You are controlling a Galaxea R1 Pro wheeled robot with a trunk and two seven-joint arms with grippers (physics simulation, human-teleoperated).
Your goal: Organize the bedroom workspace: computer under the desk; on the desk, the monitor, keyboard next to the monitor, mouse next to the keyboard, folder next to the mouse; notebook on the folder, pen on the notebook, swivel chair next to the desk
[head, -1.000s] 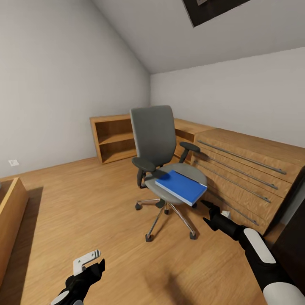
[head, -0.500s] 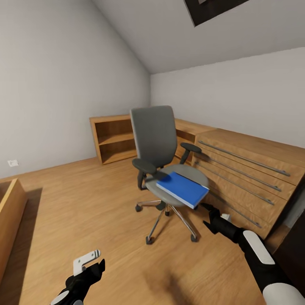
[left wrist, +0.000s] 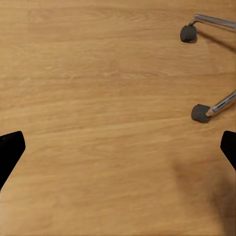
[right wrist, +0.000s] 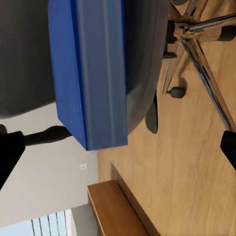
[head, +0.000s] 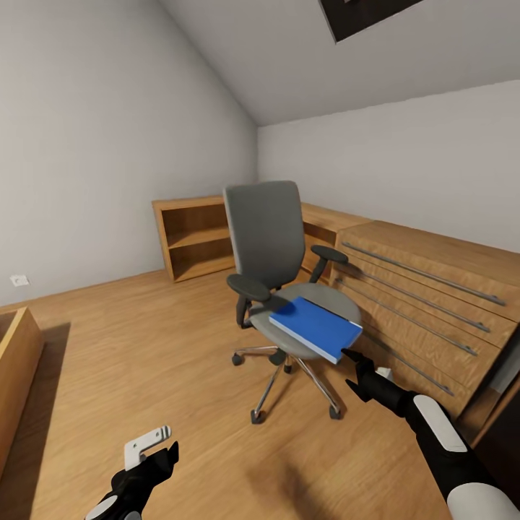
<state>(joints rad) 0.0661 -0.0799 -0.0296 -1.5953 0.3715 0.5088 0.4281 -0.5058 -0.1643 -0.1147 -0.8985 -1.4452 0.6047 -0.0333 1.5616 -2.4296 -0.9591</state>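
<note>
While I hold the base in the bedroom, my right end effector (head: 352,369) sits just short of the folder (head: 315,328) on the swivel chair (head: 278,271).
Far left, a light-wood cabinet edge (head: 16,375) on the plank floor (head: 144,361); my left end effector (head: 155,451) hangs low over bare floor, fingers spread wide per left wrist view, chair castors (left wrist: 200,112) ahead. Open wood shelf (head: 193,237) stands at the back wall. Mid-frame, grey chair, blue folder flat on seat, front corner overhanging. Right end effector open, tips close to that corner, not touching as far as I can tell; right wrist view shows folder edge (right wrist: 96,73). Far right, drawer cabinet (head: 426,303) along the wall.
</note>
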